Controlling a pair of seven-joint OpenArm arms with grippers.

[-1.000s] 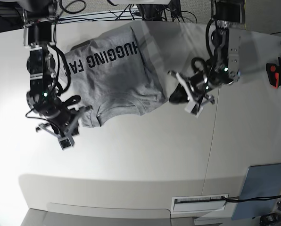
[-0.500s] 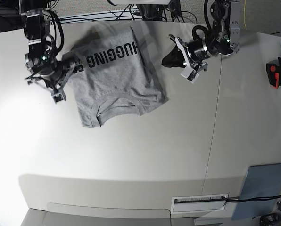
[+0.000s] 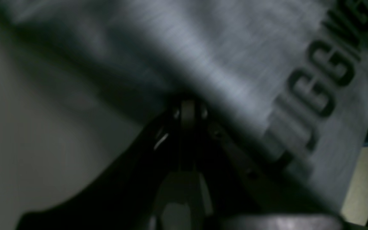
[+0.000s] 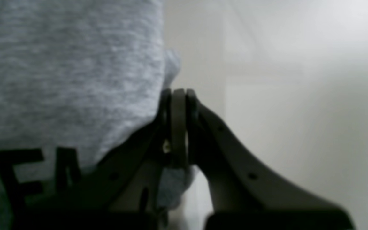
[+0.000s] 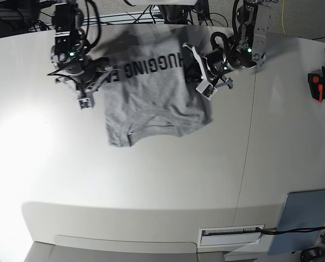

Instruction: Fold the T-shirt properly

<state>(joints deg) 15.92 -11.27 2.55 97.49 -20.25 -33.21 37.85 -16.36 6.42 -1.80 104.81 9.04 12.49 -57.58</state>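
The heather-grey T-shirt (image 5: 151, 90) lies at the back middle of the white table (image 5: 151, 180), black lettering up, ribbed collar (image 5: 151, 123) toward the front. My left gripper (image 5: 192, 71) is shut on the shirt's right edge beside the lettering. In the left wrist view the jaws (image 3: 188, 110) pinch grey fabric (image 3: 235, 57), dark and blurred. My right gripper (image 5: 98, 81) is shut on the shirt's left edge by the last letters. In the right wrist view the jaws (image 4: 177, 102) are closed on the cloth edge (image 4: 75, 70). The gripped lettered end looks raised; the collar end rests on the table.
A black and orange tool (image 5: 317, 85) lies at the right edge. A blue-grey pad (image 5: 304, 221) sits at the front right corner. Cables (image 5: 168, 13) run along the back edge. A labelled slot (image 5: 230, 234) is in the front edge.
Both grippers have moved toward the back middle with the shirt held, and the shirt has shifted to the right. The two grippers now stand closer together.
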